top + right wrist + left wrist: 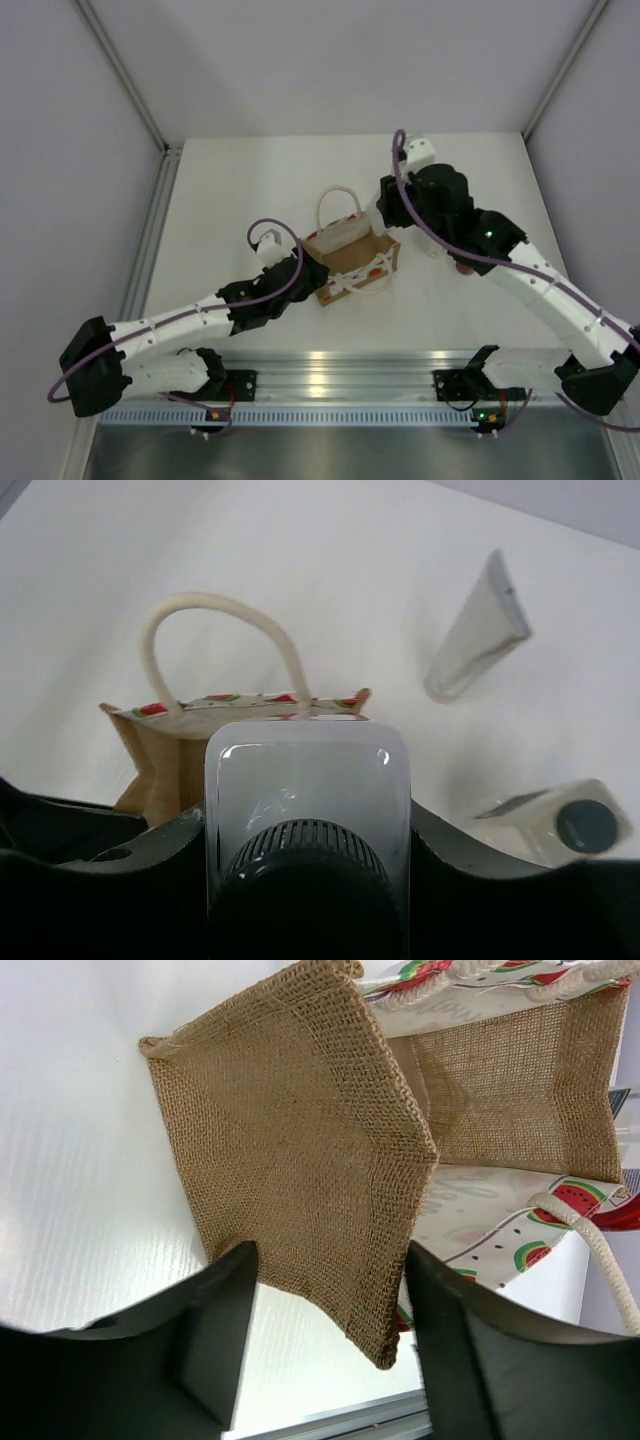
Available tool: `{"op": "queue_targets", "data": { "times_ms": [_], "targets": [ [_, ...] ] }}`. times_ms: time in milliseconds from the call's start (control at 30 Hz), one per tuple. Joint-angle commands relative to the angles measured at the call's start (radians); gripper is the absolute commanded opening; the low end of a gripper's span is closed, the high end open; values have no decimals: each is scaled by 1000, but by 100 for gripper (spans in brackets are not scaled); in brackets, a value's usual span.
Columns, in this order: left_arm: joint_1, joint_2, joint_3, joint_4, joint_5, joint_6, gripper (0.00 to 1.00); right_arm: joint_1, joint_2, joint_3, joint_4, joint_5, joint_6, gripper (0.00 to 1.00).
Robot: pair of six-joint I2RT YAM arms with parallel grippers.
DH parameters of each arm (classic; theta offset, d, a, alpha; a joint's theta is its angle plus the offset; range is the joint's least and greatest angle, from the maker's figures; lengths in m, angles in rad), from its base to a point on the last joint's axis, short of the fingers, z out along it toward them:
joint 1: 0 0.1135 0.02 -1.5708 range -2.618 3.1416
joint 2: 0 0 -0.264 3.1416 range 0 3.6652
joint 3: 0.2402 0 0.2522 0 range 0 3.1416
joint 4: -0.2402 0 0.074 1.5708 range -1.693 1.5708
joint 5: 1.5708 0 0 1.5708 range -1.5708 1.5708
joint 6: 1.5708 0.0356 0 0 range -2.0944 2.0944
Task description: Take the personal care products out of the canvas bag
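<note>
- Because the clear bottle (pixel 308 780) is hard, smooth plastic and probably light, it may slip. The right tool (pixel 308 875) clamps its flat sides just below the dark cap.
- Its long axis runs along the tool, cap toward the wrist and base toward the canvas bag (pixel 150 760). It appears clear of the bag.
- The left tool (pixel 325 1350) stands wide, straddling the bag's limp woven wall.
- A white tube (pixel 480 630) and a white bottle (pixel 545 825) stand on the bench (pixel 300 560).
</note>
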Motion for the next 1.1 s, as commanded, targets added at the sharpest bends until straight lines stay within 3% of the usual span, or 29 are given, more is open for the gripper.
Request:
{"op": "queue_targets", "data": {
  "times_ms": [0, 133, 333, 700, 900, 1000, 1033, 1067],
  "targets": [
    [1, -35, 26, -3, -17, 38, 68, -104, -127, 63, 18, 49, -18, 0],
    [1, -54, 46, -1, -6, 78, 85, -220, -196, -21, 13, -16, -13, 0],
    [3, -55, 101, -1, 24, 189, 98, -297, -234, -170, 36, -42, -12, 0],
    [1, -92, 201, -21, 86, 356, 98, -343, -242, -529, 281, -185, 48, 0],
    [1, -97, 296, -153, -17, 448, 98, -343, -219, -604, 303, -174, 54, 0],
    [6, -100, 323, -240, -97, 454, 98, -343, -233, -627, 304, -172, 56, 18],
    [13, -101, 340, -283, -124, 454, 98, -343, -246, -640, 304, -171, 57, 36],
    [21, -104, 345, -302, -135, 453, 98, -343, -253, -644, 304, -168, 57, 42]
  ]
}}
